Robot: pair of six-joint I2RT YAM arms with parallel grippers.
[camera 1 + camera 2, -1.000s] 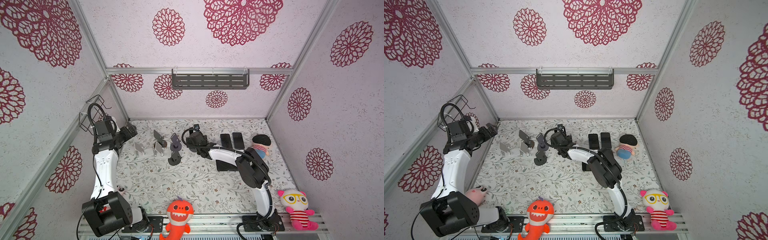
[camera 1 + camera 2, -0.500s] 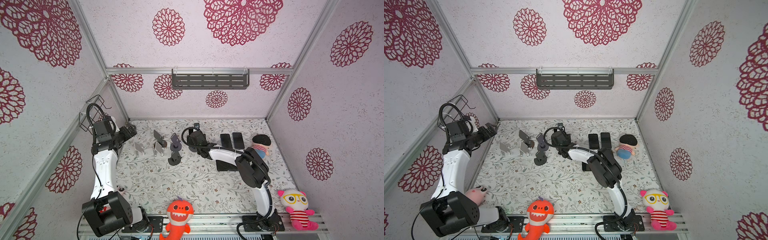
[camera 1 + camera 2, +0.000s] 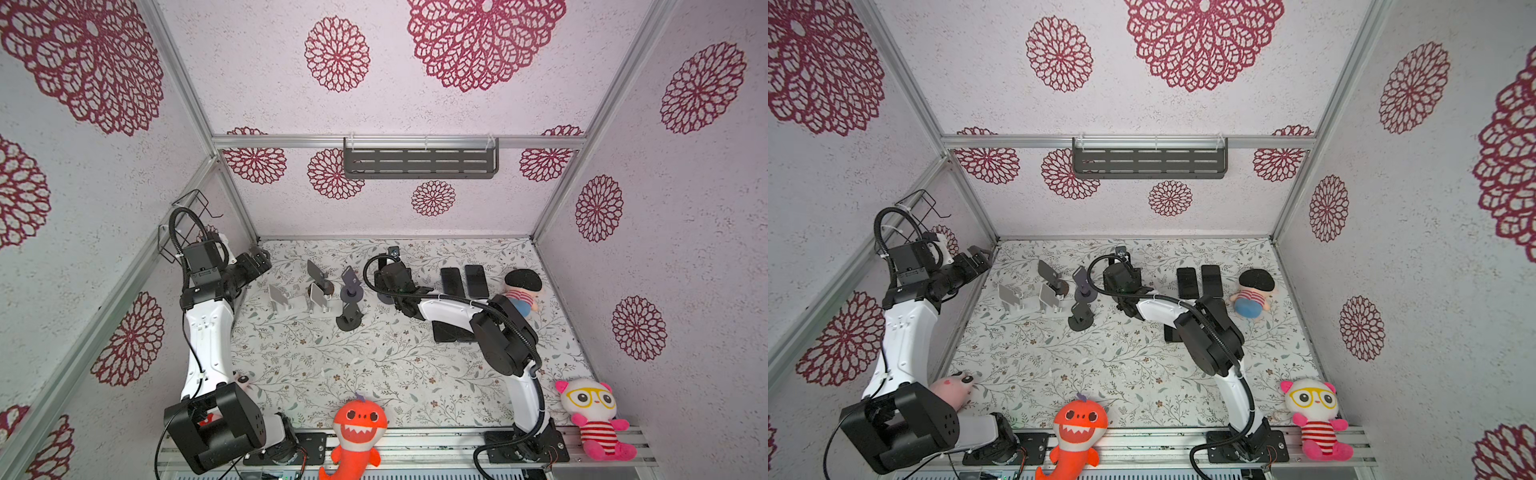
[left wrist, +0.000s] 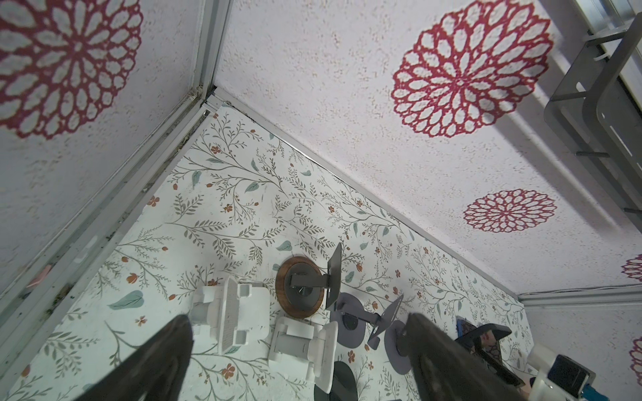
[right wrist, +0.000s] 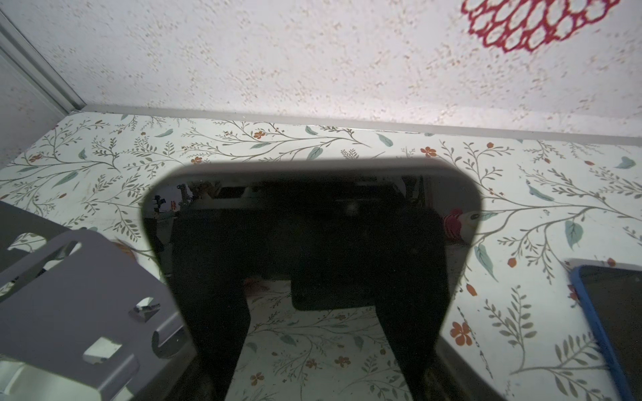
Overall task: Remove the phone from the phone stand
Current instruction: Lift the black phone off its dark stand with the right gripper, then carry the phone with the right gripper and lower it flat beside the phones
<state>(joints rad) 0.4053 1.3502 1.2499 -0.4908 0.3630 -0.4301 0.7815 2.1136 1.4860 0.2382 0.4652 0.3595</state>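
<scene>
Right wrist view: right gripper (image 5: 312, 277) half-closed, apparently clamping the dark phone (image 5: 312, 201).

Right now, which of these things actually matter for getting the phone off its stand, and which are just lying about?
Part of the job:
- phone, upright
- its stand, mostly hidden
- right pincer, right up at the phone

Just lying about:
- empty stands
- phones lying flat
- plush toys
- left pincer, open, off to the side
</scene>
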